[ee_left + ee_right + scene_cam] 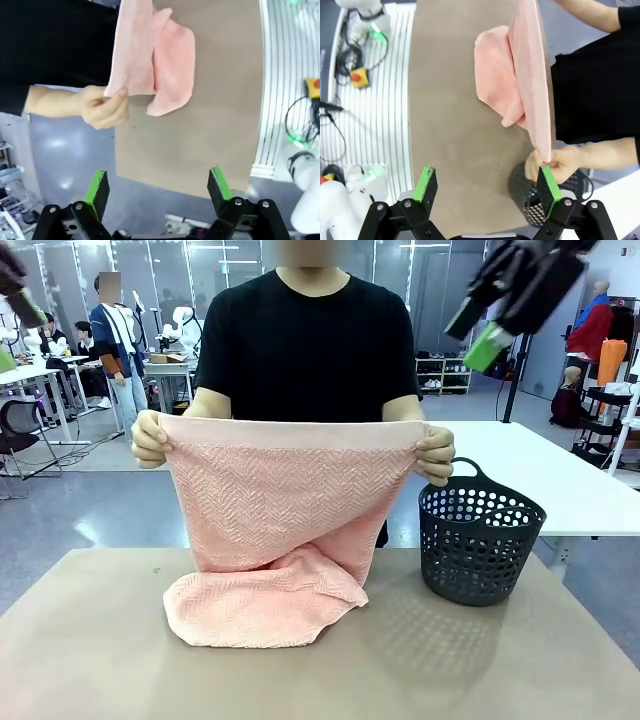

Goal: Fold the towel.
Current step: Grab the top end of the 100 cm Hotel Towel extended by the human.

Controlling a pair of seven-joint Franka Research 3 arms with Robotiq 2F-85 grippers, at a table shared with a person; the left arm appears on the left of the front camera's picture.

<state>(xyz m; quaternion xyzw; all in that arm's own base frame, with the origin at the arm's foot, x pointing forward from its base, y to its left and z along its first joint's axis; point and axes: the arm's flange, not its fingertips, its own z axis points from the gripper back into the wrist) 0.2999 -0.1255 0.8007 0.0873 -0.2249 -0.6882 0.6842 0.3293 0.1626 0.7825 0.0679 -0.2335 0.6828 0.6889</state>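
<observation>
A person at the far side holds the salmon-pink towel up by its two top corners, one hand at the left and one hand at the right. Its hem band is stretched between them and its lower part lies bunched on the brown table. My right gripper hangs open high at the upper right, well above the towel. In the left wrist view my left gripper is open and far from the towel. In the right wrist view the right gripper is open, above the towel.
A dark perforated plastic basket stands on the table's right side, just right of the towel and below the person's hand; the basket is also in the right wrist view. White tables stand behind. The table's near half is bare.
</observation>
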